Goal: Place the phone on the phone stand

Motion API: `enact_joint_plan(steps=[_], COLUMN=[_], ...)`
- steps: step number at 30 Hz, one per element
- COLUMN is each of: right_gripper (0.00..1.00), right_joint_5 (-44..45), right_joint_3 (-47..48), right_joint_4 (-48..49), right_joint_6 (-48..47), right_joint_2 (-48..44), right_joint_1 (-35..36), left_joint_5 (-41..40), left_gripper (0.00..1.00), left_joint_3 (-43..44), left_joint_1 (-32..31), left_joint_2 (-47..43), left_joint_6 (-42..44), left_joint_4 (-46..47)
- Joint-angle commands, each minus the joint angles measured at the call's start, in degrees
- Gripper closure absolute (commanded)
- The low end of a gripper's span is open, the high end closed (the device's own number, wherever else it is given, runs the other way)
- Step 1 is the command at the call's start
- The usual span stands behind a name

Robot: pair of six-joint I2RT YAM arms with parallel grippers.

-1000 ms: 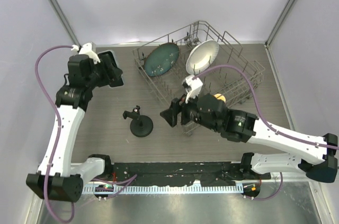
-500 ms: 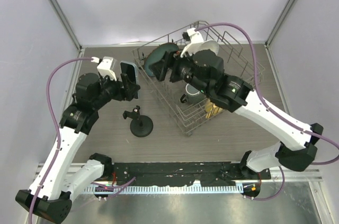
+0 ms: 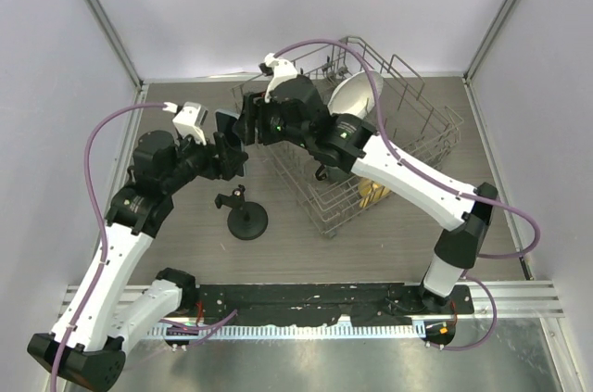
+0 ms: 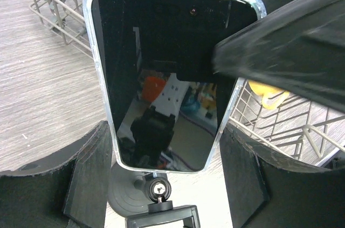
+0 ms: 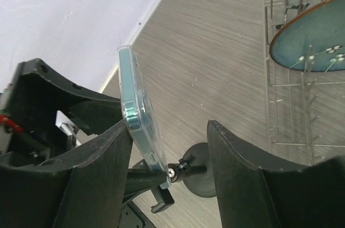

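The phone point(image 4: 161, 77) hangs upright in the air, its lower end clamped between the fingers of the left gripper point(image 4: 166, 136), directly above the phone stand point(image 3: 243, 216) and not touching it. The right gripper point(image 5: 170, 131) straddles the phone's upper end with its jaws apart: one finger lies against the case, while the other stands off with a clear gap.

From the left wrist, that finger covers the phone's top right corner, and the phone hides all but the stand's clamp and a sliver of its base. The glossy screen shows only reflections. From above, the two grippers crowd the phone to a thin dark strip.

The stand sits on a grey wood-grain bench point(image 3: 371, 253) beside a wire dish rack point(image 3: 435, 128) holding a white plate point(image 3: 357, 95) and a teal plate point(image 5: 312, 45). Pale walls enclose the bench.
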Motion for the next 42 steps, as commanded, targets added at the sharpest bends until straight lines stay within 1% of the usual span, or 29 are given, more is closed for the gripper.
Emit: enact_joint_plan(steps=[1, 3, 6, 10, 15, 16, 18, 19, 20, 21, 23, 24, 26, 27, 28, 30, 33, 36, 38, 39, 42], right_gripper=[0.39, 0.41, 0.46, 0.57, 0.67, 0.74, 0.81, 0.94, 0.99, 0.99, 0.99, 0.99, 0.99, 0.99, 0.99, 0.99, 0.99, 0.99, 0.99, 0.99, 0.99], right_joint_5=[-2.02, -2.55, -3.08, -4.92, -7.82, -8.61, -9.23, -9.49, -9.49, -9.23, -5.64, -4.23, -0.90, 0.51, 1.57, 4.47, 7.81, 10.10, 10.37, 10.11, 8.97], right_joint_3=[3.52, 3.52, 3.52, 3.35, 0.89, 0.62, -0.78, -1.13, -1.83, -2.28, -4.20, -5.08, -8.76, -10.09, -12.80, -15.36, -19.14, -24.33, -28.72, -30.13, -35.84], right_joint_4=[1.44, 1.80, 2.50, 4.16, 7.50, 8.90, 10.40, 11.63, 11.99, 12.43, 13.83, 15.32, 17.52, 19.88, 21.38, 25.59, 29.37, 32.02, 32.99, 33.87, 35.01], right_joint_6=[0.46, 0.81, 0.73, 0.55, 1.25, 1.43, 1.34, 1.17, 0.99, -0.05, -1.64, -2.78, -3.14, -3.23, -3.23, -3.66, -4.19, -5.25, -6.04, -6.56, -9.11], right_joint_2=[1.48, 2.10, 3.42, 4.30, 4.39, 4.31, 3.95, 3.60, 3.34, 3.16, 1.85, 1.41, -0.79, -1.75, -3.33, -5.18, -9.05, -15.19, -18.36, -21.94, -27.92], right_joint_1=[-0.11, -0.11, -0.11, -0.11, -0.11, -0.11, -0.02, -0.02, 0.16, 0.33, 1.29, 1.56, 1.65, 1.65, 1.56, 1.56, 1.65, 1.65, 1.65, 1.65, 1.56], left_joint_5=[1.78, 1.78, 1.78, 1.52, 1.60, 1.52, 1.52, 1.43, 1.52, 1.60, 2.39, 2.74, 4.23, 4.85, 5.46, 6.61, 6.79, 7.49, 6.88, 5.92, 2.41], left_gripper=[1.00, 1.00, 1.00, 1.00, 1.00, 1.00, 1.00, 1.00, 1.00, 1.00, 0.99, 0.83, 0.61, 0.32, 0.18, 0.05, 0.01, 0.00, 0.00, 0.00, 0.00], left_joint_3=[0.42, 0.42, 0.33, 0.33, -0.02, 0.07, -0.02, 0.07, 0.07, 0.24, 0.68, 1.21, 1.39, 1.21, 1.04, 0.51, -0.63, -0.81, 0.15, 0.42, -0.01], left_joint_1=[-0.20, -0.28, -0.28, -0.46, -0.99, -0.99, -1.16, -1.16, -1.25, -1.34, -1.25, -1.34, -1.25, -1.34, -1.34, -1.34, -1.34, -1.25, -1.25, -1.34, -1.25], left_joint_2=[-1.84, -1.84, -2.02, -2.02, -1.93, -1.84, -1.58, -1.58, -1.58, -1.58, -1.49, -1.58, -2.02, -2.71, -3.24, -4.47, -7.20, -9.40, -10.63, -11.15, -13.26], left_joint_6=[0.56, 0.48, 0.39, 0.12, 0.21, 0.39, 0.30, 0.39, 0.21, 0.21, 0.39, 0.30, 0.39, 0.39, 0.47, 0.82, 0.92, -1.00, -3.20, -4.70, -10.58], left_joint_4=[7.21, 7.13, 7.13, 7.13, 7.21, 7.13, 7.13, 7.04, 7.04, 6.95, 6.34, 5.81, 5.19, 5.28, 5.89, 6.42, 7.74, 8.53, 5.91, 4.42, -1.47])
